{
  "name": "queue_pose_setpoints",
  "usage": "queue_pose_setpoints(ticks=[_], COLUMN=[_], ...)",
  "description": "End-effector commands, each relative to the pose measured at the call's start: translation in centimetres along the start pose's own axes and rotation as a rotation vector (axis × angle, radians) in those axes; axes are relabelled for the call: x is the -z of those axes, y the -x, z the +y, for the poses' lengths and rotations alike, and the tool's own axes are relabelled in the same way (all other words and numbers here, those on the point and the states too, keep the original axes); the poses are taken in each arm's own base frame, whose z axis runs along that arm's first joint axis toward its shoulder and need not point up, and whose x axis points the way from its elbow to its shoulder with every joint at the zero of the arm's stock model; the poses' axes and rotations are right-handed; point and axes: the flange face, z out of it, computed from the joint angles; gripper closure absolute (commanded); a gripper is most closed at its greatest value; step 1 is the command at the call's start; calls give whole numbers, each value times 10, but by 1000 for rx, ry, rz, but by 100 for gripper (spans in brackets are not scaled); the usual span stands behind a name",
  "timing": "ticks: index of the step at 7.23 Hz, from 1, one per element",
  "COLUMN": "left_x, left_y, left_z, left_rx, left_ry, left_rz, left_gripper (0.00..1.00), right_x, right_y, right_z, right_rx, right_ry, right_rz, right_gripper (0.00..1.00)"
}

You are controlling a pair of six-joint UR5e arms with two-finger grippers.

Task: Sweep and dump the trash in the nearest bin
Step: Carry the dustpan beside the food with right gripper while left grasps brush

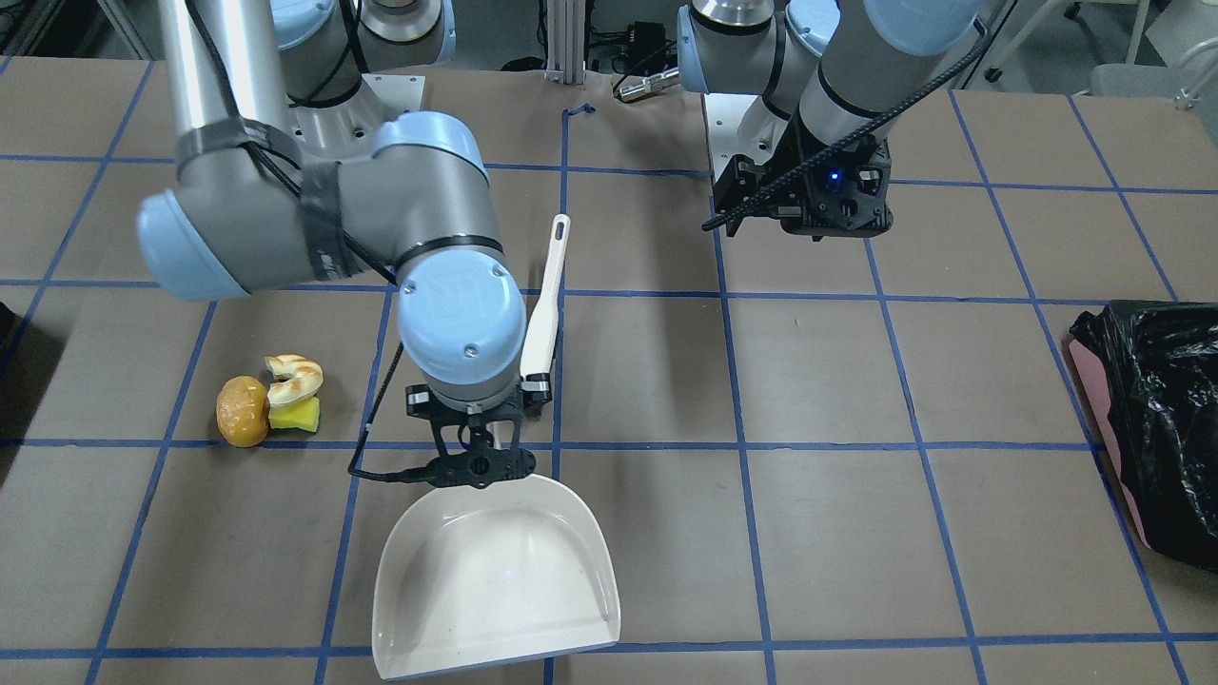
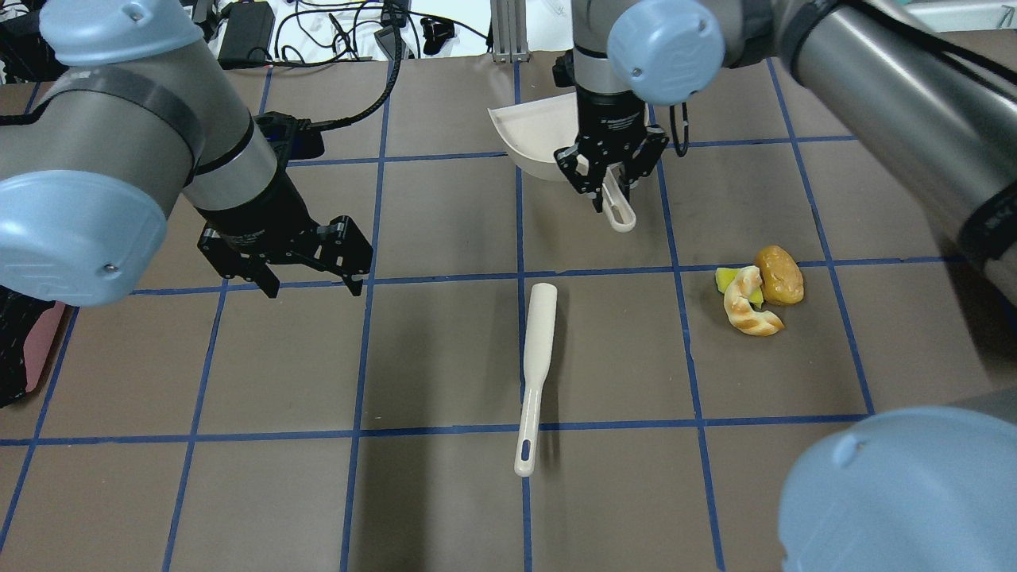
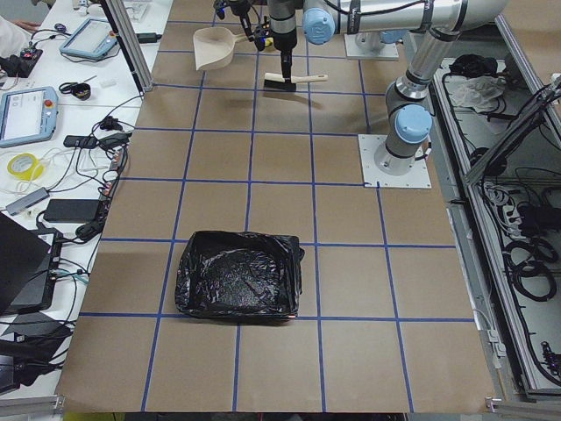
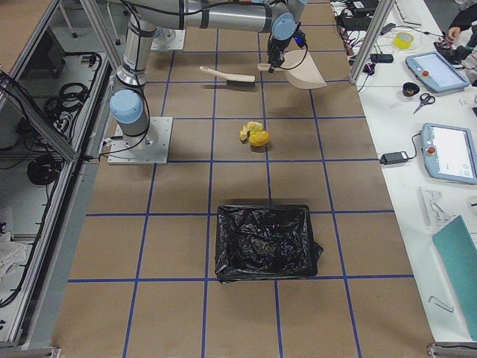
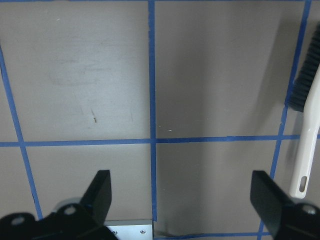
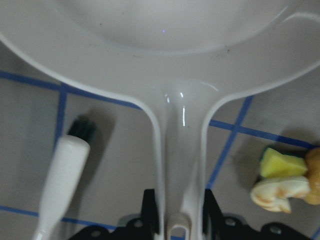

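My right gripper (image 2: 608, 191) is shut on the handle of the white dustpan (image 2: 531, 135), at the far middle of the table. The right wrist view shows the handle (image 6: 181, 165) running between the fingers. The trash lies in a tight cluster to the right of the pan: an orange-brown bun (image 2: 779, 274), a glazed ring pastry (image 2: 748, 306) and a yellow-green block (image 2: 725, 279). They also show in the front view as the bun (image 1: 242, 411), pastry (image 1: 293, 376) and block (image 1: 297, 416). My left gripper (image 2: 314, 287) hangs open and empty above the table's left half.
A white hand brush (image 2: 534, 373) lies loose at the table's middle, its bristle end toward the dustpan; it also shows in the left wrist view (image 5: 311, 125). A black-bagged bin (image 1: 1156, 428) stands at my left end, and another bin (image 4: 264, 242) stands at my right end.
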Motion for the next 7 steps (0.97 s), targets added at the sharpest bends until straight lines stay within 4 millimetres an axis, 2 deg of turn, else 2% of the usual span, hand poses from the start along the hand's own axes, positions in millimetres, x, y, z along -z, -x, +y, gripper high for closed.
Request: queue_pose_setpoints(ticks=[1, 2, 3, 4, 6, 7], left_x=[-7, -21, -33, -50, -92, -110], left_y=[-69, -93, -114, -140, -167, -183], left_z=[16, 20, 22, 28, 28, 31], left_rx=[-142, -194, -239, -227, -216, -247], left_ry=[-53, -47, -55, -42, -29, -47], left_rz=[-11, -14, -8, 33, 31, 30], left_gripper=[0, 0, 0, 0, 5, 5], right_x=[18, 28, 34, 26, -2, -31], right_y=[-93, -140, -192, -234, -305, -343], right_z=[49, 80, 107, 131, 154, 170], right_rx=[222, 272, 377, 467, 720, 787], right_ry=[136, 185, 206, 289, 391, 422], right_rz=[9, -49, -31, 26, 103, 111], right_gripper=[100, 100, 100, 100, 100, 100])
